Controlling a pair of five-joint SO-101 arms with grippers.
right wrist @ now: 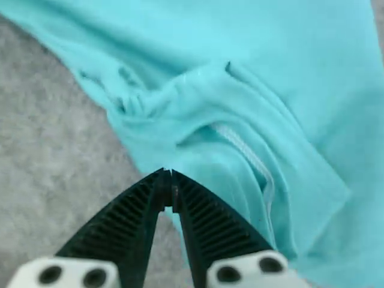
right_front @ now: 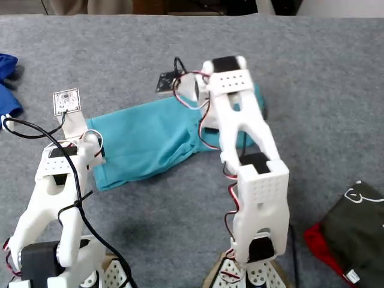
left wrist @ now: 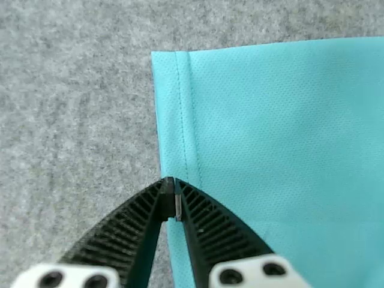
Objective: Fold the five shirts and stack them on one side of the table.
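A teal shirt [right_front: 150, 135] lies as a long folded band across the middle of the grey table. My left gripper [right_front: 91, 144] is at the shirt's left end; in the left wrist view the gripper [left wrist: 171, 199] is shut, its tips just over the stitched hem [left wrist: 180, 120]. My right gripper [right_front: 205, 129] is at the shirt's right part. In the right wrist view this gripper [right wrist: 168, 183] is shut above the rumpled edge of the teal shirt [right wrist: 252, 90], next to the collar folds [right wrist: 240, 144].
A blue shirt [right_front: 7, 84] lies at the table's far left edge. A dark green garment [right_front: 357, 228] sits on a red one [right_front: 321, 243] at the near right. Grey table [right_front: 324, 90] stretches open behind and to the right.
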